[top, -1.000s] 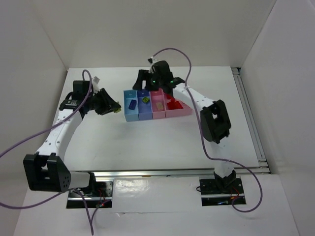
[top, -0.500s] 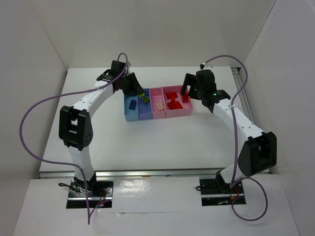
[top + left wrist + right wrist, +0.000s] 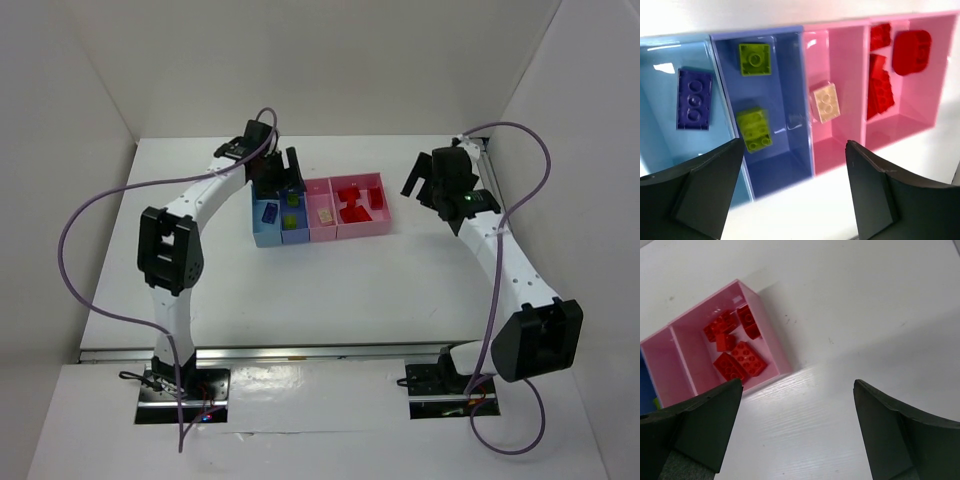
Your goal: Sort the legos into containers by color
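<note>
The containers (image 3: pixel 310 238) are four joined bins in a row at mid table. A blue lego (image 3: pixel 694 99) lies in the light blue bin (image 3: pixel 660 100). Two yellow-green legos (image 3: pixel 754 59) (image 3: pixel 755 130) lie in the darker blue bin (image 3: pixel 785 160). A peach lego (image 3: pixel 826 102) rests in the pink bin (image 3: pixel 835 55). Several red legos (image 3: pixel 880 90) (image 3: pixel 735 345) fill the wider pink bin (image 3: pixel 935 100). My left gripper (image 3: pixel 795 150) (image 3: pixel 283 172) hovers open and empty over the bins' far side. My right gripper (image 3: pixel 797 390) (image 3: pixel 425 180) hangs open and empty over bare table, right of the wider pink bin.
White walls enclose the white table on three sides. A metal rail (image 3: pixel 505 230) runs along the table's right edge. Purple cables (image 3: pixel 80 250) loop off both arms.
My left gripper has opened and the yellow-green lego it carried now lies in the darker blue bin. My right arm has drawn back to the right, away from the bins, jaws wider.
</note>
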Controlling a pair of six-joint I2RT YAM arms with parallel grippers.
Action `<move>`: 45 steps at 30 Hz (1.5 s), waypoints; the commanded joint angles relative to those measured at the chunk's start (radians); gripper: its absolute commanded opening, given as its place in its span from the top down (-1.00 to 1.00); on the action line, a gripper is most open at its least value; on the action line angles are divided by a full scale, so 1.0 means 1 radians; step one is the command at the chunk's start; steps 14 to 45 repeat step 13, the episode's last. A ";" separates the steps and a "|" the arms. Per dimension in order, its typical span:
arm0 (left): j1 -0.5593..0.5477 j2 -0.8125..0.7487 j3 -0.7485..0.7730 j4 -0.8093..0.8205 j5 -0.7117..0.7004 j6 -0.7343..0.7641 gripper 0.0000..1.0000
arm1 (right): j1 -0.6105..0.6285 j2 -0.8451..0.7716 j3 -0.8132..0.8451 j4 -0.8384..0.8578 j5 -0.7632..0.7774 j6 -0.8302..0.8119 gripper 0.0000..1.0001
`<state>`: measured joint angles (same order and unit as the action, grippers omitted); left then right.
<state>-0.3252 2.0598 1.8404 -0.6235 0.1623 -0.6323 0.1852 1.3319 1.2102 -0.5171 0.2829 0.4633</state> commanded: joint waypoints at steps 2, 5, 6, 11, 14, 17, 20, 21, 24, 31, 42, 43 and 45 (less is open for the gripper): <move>-0.020 -0.188 0.036 -0.033 -0.030 0.066 -0.86 | -0.010 -0.008 0.035 -0.076 0.151 0.081 -0.98; -0.020 -0.307 -0.047 -0.033 -0.040 0.086 -0.86 | -0.010 -0.008 0.035 -0.087 0.251 0.138 -0.98; -0.020 -0.340 -0.109 -0.033 -0.040 0.086 -0.86 | -0.010 -0.017 0.035 -0.087 0.286 0.147 -0.98; -0.020 -0.489 -0.292 0.005 -0.049 0.097 -0.86 | -0.030 -0.048 0.012 -0.091 0.320 0.129 -0.98; -0.020 -0.521 -0.346 0.005 -0.027 0.097 -0.86 | -0.030 -0.060 0.002 -0.090 0.309 0.117 -0.98; -0.020 -0.521 -0.346 0.005 -0.027 0.097 -0.86 | -0.030 -0.060 0.002 -0.090 0.309 0.117 -0.98; -0.020 -0.521 -0.346 0.005 -0.027 0.097 -0.86 | -0.030 -0.060 0.002 -0.090 0.309 0.117 -0.98; -0.020 -0.521 -0.346 0.005 -0.027 0.097 -0.86 | -0.030 -0.060 0.002 -0.090 0.309 0.117 -0.98; -0.020 -0.521 -0.346 0.005 -0.027 0.097 -0.86 | -0.030 -0.060 0.002 -0.090 0.309 0.117 -0.98; -0.020 -0.521 -0.346 0.005 -0.027 0.097 -0.86 | -0.030 -0.060 0.002 -0.090 0.309 0.117 -0.98; -0.020 -0.521 -0.346 0.005 -0.027 0.097 -0.86 | -0.030 -0.060 0.002 -0.090 0.309 0.117 -0.98; -0.020 -0.521 -0.346 0.005 -0.027 0.097 -0.86 | -0.030 -0.060 0.002 -0.090 0.309 0.117 -0.98; -0.020 -0.521 -0.346 0.005 -0.027 0.097 -0.86 | -0.030 -0.060 0.002 -0.090 0.309 0.117 -0.98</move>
